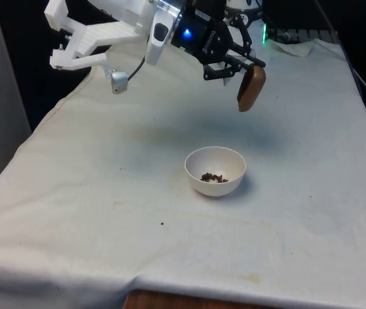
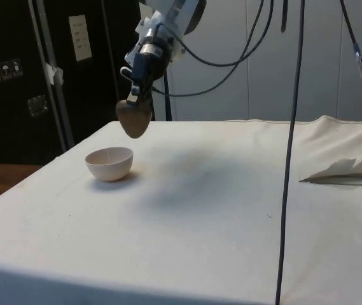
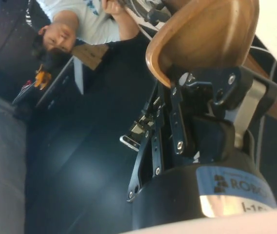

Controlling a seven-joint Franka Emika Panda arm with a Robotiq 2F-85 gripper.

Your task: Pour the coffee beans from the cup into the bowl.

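Note:
A white bowl [image 1: 219,187] stands mid-table with a small heap of coffee beans [image 1: 213,176] in its bottom. My gripper [image 1: 242,64] hangs in the air behind and above the bowl, toward the front view's right, shut on a brown wooden cup [image 1: 251,89]. The cup is tipped well over on its side. From the side, the cup [image 2: 134,118] hangs just above and behind the bowl [image 2: 109,166], under the gripper [image 2: 136,98]. In the wrist view the fingers [image 3: 177,112] clamp the cup's rim [image 3: 211,34], and the visible inside holds no beans.
A dark speck [image 1: 162,224] lies on the white cloth near the front. Black cables [image 2: 289,127] hang over the table, and a fold of cloth [image 2: 346,173] rises at the far corner. A person [image 3: 60,34] shows in the wrist view.

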